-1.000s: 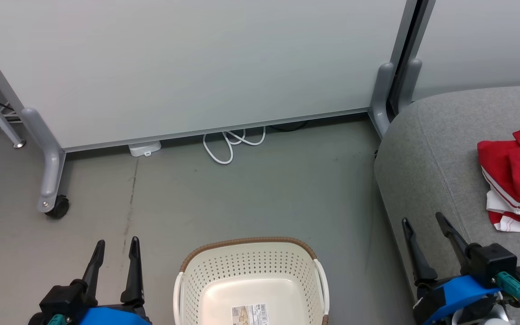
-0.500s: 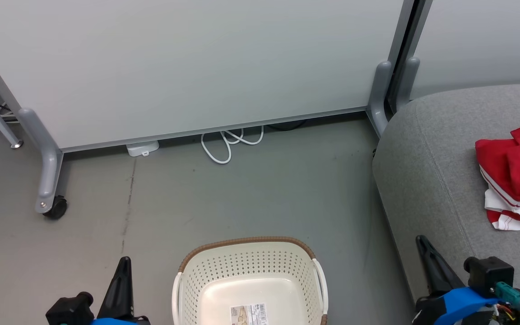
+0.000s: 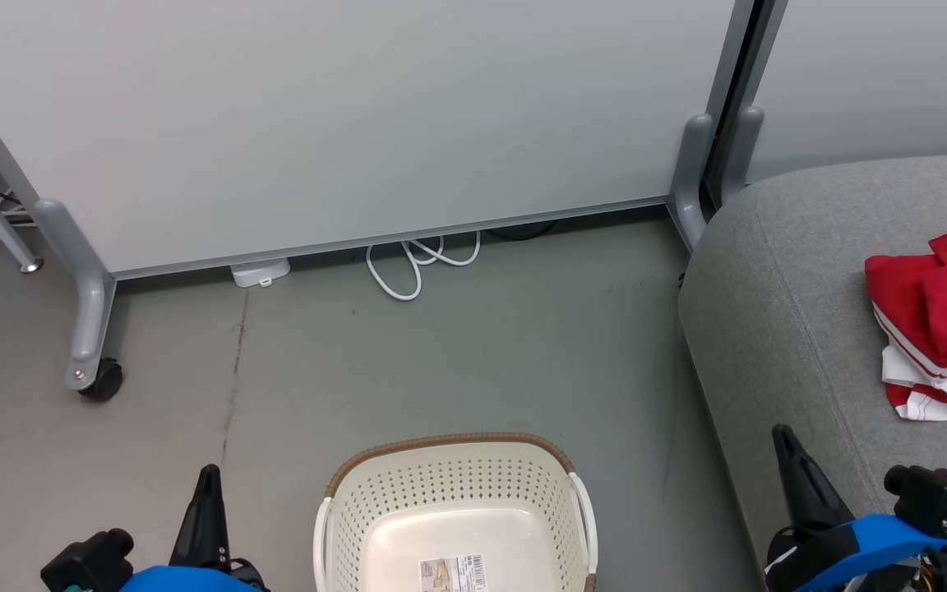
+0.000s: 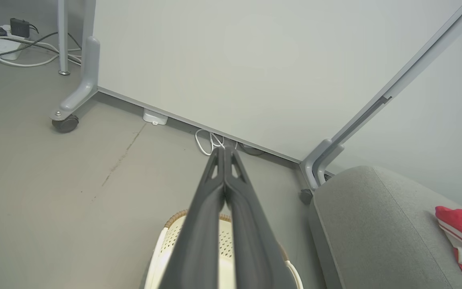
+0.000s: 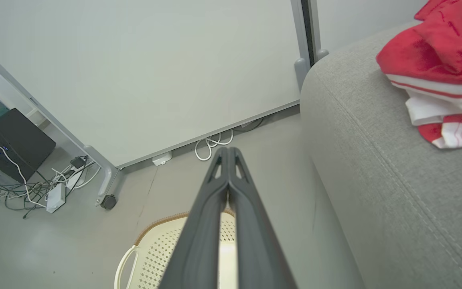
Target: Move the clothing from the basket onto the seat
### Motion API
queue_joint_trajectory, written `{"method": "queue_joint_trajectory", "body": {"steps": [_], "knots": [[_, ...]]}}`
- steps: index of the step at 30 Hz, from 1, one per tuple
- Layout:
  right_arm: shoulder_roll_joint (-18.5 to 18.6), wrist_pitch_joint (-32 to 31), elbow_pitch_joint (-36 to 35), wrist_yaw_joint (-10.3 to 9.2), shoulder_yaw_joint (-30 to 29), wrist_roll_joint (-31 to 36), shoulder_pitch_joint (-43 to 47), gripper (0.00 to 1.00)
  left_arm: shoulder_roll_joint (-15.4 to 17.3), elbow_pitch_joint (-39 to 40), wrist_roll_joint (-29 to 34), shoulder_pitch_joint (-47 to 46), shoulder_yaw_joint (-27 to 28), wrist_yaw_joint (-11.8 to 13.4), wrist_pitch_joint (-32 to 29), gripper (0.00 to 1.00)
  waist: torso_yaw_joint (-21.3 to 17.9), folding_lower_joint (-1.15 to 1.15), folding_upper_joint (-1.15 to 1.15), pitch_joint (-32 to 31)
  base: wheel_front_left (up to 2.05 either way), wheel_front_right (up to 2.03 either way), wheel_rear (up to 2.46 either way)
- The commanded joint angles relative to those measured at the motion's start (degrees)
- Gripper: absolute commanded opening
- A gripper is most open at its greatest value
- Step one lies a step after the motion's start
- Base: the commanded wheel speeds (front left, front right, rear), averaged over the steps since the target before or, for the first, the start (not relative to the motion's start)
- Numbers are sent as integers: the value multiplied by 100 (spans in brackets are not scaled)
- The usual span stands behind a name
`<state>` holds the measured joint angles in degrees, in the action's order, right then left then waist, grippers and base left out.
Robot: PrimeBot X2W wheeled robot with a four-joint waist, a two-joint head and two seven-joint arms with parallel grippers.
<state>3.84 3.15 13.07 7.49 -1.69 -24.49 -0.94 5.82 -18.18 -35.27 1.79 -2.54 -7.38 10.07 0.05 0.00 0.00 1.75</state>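
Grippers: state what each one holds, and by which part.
Nothing. The left gripper and right gripper both have their jaws shut on air. The clothing lies on the seat, apart from both.

The clothing was red with white stripes and white panels. The seat was plain grey. The basket was cream-white, its walls patterned with rows of small holes, its rim brown in a woven look and its handles white. Its label was white with a black barcode. The floor was dull grey-green, the panel pale grey-white with a grey frame, the cable white and the caster black. The left gripper and right gripper had black fingers on blue bodies.
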Motion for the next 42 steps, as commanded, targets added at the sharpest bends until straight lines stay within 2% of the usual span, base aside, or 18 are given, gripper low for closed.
{"method": "queue_joint_trajectory", "body": {"steps": [1, 10, 42], "knots": [[-6, -31, -73, 0, -35, -271, -147, 0, 16, 112, -224, -216, 64, -3, -56, 0, 0, 0, 0, -2, 0, 0, 0], [-18, -152, -56, 0, -93, -1126, -209, 0, -18, 157, -950, -302, 169, -5, -261, 0, 0, 0, 0, -16, 0, 0, 0], [-51, -505, 1, 1, -263, -3515, -363, 0, -125, 277, -2969, -530, 481, -9, -846, 0, -2, 0, 0, -61, 0, 0, 0]]}}
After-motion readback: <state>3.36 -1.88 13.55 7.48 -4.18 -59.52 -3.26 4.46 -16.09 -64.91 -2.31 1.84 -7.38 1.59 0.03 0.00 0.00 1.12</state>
